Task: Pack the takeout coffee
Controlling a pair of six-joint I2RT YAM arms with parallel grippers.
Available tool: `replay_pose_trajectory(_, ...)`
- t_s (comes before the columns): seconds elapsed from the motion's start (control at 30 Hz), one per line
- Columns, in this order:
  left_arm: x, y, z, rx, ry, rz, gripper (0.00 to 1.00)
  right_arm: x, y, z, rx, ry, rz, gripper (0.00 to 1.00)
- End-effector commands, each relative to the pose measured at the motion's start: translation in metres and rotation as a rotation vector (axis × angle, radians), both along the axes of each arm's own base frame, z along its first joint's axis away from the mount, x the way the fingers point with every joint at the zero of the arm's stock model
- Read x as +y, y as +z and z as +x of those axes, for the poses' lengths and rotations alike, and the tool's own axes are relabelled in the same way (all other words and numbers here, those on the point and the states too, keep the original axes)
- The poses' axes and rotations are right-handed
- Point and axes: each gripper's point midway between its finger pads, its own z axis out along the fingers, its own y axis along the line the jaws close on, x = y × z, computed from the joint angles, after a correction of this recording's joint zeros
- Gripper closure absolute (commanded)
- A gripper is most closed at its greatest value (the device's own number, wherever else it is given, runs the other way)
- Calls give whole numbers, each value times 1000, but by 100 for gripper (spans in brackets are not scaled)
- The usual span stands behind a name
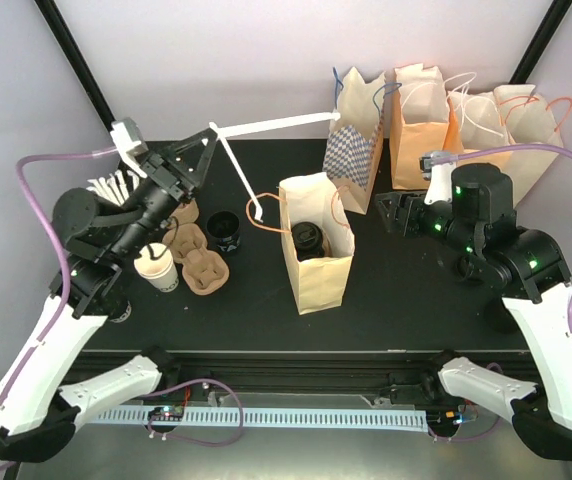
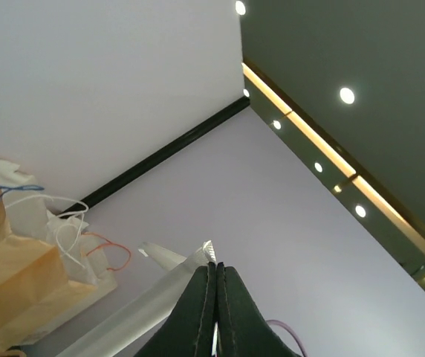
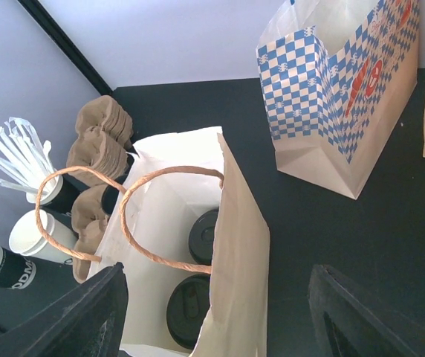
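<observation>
Takeout coffee (image 3: pixel 189 301) sits inside one open brown bag (image 3: pixel 238 245) | right gripper (image 3: pixel 218 274): jaws spread wide, holding nothing, hovering to the right of that bag | left gripper (image 2: pixel 216 265): fingers pressed together, pointing upward | bag contents: two black lids (image 3: pixel 205 234) side by side | one blue-checked bag (image 3: pixel 331 97) nearby, apart

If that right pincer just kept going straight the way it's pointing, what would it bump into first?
Most likely the open brown paper bag, on the side wall facing it. The right pincer has its jaws apart and points at that wall, with nothing showing in between. Depth is hard to judge from these views.
</observation>
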Motion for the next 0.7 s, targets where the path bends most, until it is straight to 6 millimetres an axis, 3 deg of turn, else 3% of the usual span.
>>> replay_pose_trajectory(0.0, 1, -1, 20, 50, 112, -136, 98, -3, 5, 2, -17, -24, 15, 31)
replay_pose_trajectory(0.13, -30, -3, 26, 56, 53, -156, 98, -4, 8, 0, -23, -18, 20, 31)
replay_pose_trajectory(0.3, -52, -16, 33, 84, 25, -143, 99, -7, 10, -6, -29, -18, 19, 31)
replay_pose_trajectory(0.47, -69, -58, 40, 149, -7, -129, 98, -9, 12, -12, -27, -13, 23, 31)
replay_pose_trajectory(0.67, -87, -108, 33, 195, -33, -15, 98, -10, 12, -16, -30, -2, 20, 31)
